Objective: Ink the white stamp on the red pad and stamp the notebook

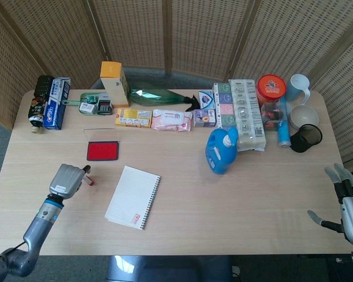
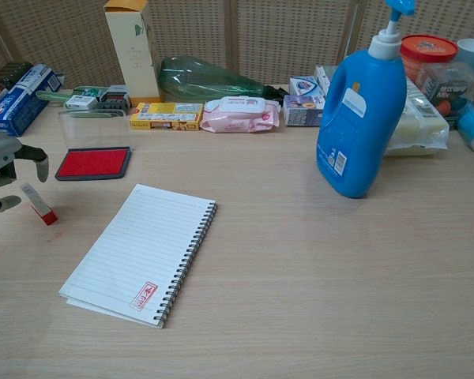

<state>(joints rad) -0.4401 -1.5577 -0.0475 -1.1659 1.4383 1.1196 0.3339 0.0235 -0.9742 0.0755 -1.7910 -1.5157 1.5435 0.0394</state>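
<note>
Can't read any of the labels on the boxes at the back, too small, and the red mark printed at the near corner of the notebook (image 2: pixel 139 250) isn't legible either. The white stamp (image 2: pixel 39 204) is a small white stick with a red end, lying tilted on the surface left of the notebook, with the red pad (image 2: pixel 93 163) just behind it, lid open. The left hand (image 2: pixel 1 164) is right next to the stamp, fingers apart around it and not holding it. The right hand (image 1: pixel 348 204) sits way off right of the notebook, fingers spread, nothing in it. A blue detergent bottle (image 2: pixel 360 113) stands right of the notebook.
</note>
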